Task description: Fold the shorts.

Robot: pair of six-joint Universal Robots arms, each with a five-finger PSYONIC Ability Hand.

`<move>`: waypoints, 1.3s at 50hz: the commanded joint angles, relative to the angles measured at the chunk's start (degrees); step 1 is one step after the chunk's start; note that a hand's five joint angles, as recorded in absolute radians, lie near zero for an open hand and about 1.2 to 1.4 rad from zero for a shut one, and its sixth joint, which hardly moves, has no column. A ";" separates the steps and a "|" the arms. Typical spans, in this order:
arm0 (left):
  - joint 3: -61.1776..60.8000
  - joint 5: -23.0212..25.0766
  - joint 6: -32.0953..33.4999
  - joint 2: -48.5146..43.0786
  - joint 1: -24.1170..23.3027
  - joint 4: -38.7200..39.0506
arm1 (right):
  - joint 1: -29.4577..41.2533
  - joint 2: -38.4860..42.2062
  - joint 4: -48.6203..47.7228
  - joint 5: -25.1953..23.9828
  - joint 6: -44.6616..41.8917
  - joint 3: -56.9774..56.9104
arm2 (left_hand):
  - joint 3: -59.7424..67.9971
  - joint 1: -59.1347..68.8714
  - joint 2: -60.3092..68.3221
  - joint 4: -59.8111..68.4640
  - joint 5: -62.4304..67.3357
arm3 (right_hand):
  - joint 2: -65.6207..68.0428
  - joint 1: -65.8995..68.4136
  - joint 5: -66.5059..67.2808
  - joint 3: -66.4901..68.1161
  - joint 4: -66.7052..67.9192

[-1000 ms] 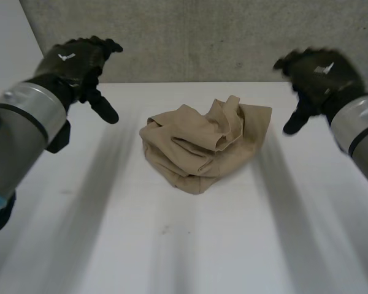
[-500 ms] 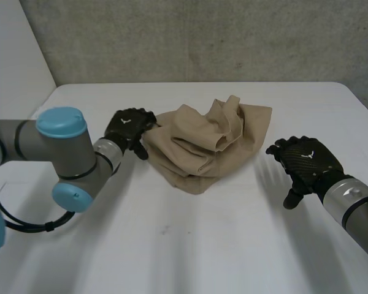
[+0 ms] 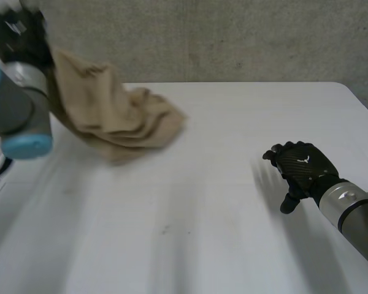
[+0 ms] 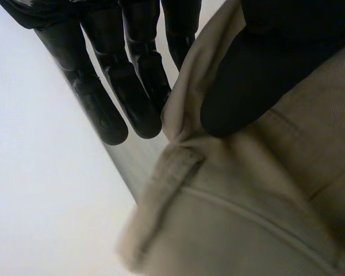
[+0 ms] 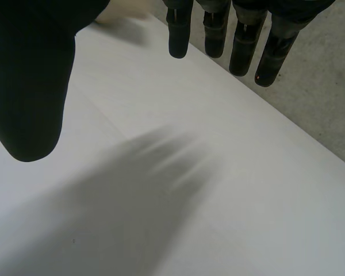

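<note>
The tan shorts [image 3: 113, 119] hang in a crumpled bundle at the table's far left, lifted by one edge, their lower part trailing toward the table. My left hand [image 3: 17, 33] is raised high at the far left corner and is shut on that edge. In the left wrist view the thumb [image 4: 259, 69] pinches the shorts' [image 4: 247, 207] hem against the fingers [image 4: 132, 86]. My right hand [image 3: 299, 168] hovers low over the table at the right, open, fingers [image 5: 241, 40] straight and nothing in it.
The white table [image 3: 202, 214] spreads across the middle and front. A grey concrete wall [image 3: 233, 37] runs behind its far edge. My left arm [image 3: 18, 116] stands at the left, and the table's right edge is near my right forearm [image 3: 352, 214].
My left hand closed on the shorts' left edge and swung them up and to the far left, off the table's centre. My right hand came down low over the table at the right, shifting slightly.
</note>
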 commanded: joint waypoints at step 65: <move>-16.47 16.70 3.86 10.52 -29.95 -13.28 | -1.63 -1.66 6.75 1.41 8.59 -10.06 | -54.88 -51.51 -54.52 -55.62 -52.30 | -2.61 -1.83 -3.24 -2.55 -3.49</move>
